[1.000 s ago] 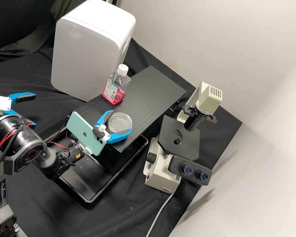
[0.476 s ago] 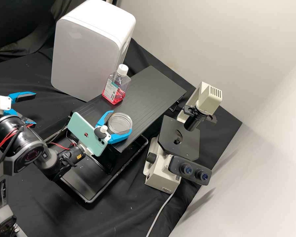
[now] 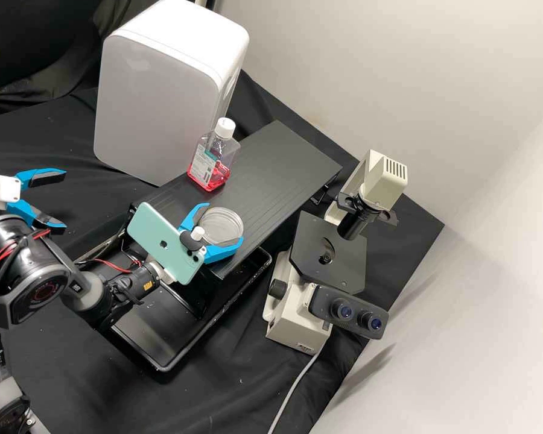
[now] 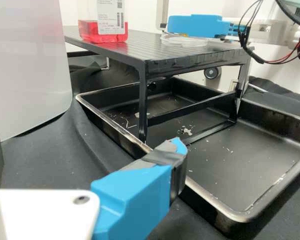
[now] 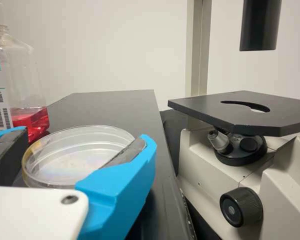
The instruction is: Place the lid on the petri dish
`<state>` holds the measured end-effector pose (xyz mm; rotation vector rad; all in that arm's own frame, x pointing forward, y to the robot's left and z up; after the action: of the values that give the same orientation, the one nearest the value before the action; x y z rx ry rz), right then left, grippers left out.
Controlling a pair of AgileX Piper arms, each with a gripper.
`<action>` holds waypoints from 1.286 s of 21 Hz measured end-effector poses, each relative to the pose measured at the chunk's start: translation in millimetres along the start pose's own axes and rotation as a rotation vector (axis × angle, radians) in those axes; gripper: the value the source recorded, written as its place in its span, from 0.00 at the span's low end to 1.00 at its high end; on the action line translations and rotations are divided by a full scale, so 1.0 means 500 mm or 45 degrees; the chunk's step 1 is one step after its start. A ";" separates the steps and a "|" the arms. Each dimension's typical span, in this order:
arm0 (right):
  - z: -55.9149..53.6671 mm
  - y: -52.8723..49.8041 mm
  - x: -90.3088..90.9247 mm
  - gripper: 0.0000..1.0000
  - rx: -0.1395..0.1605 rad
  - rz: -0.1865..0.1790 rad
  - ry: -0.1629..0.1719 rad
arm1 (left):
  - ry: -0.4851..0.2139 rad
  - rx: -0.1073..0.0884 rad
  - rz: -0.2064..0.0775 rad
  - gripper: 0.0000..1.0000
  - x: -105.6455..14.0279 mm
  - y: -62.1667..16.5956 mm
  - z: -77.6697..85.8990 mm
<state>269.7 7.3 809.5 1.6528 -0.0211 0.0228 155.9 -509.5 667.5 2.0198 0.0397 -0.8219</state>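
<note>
Brightly, evenly lit from above left. Soft grey shadows thrown right of the microscope [image 3: 311, 301] onto the white wall [image 3: 464, 150]. Dull sheen along the black platform [image 3: 277, 172]; pale glints on the tray [image 4: 115, 129] rim; faint rainbow glare across the petri dish [image 5: 72, 157]. Dark under the platform.

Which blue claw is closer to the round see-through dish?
Right. The right gripper has a finger on either side of the dish on the black stand. The left gripper is far off, over the cloth.
</note>
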 end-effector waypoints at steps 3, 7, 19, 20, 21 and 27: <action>0.001 -0.001 0.000 0.00 0.000 -0.008 -0.009 | 0.000 0.000 0.000 1.00 0.000 0.000 0.000; 0.000 0.000 0.005 1.00 -0.006 -0.011 -0.013 | -0.003 -0.002 0.007 1.00 0.003 0.002 0.001; -0.002 0.010 0.016 1.00 -0.048 -0.011 -0.035 | -0.003 -0.002 0.007 1.00 0.003 0.002 0.001; -0.001 0.009 0.016 1.00 -0.061 -0.018 -0.043 | -0.003 -0.002 0.007 1.00 0.003 0.002 0.001; 0.001 0.008 0.016 1.00 -0.066 -0.024 -0.051 | -0.003 -0.002 0.007 1.00 0.003 0.002 0.001; 0.001 0.008 0.016 1.00 -0.094 -0.029 -0.055 | -0.002 -0.001 0.006 1.00 0.003 0.002 0.001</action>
<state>277.6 6.4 813.5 1.5796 -0.0354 -0.0306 156.9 -510.8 667.2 2.0176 0.0347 -0.8206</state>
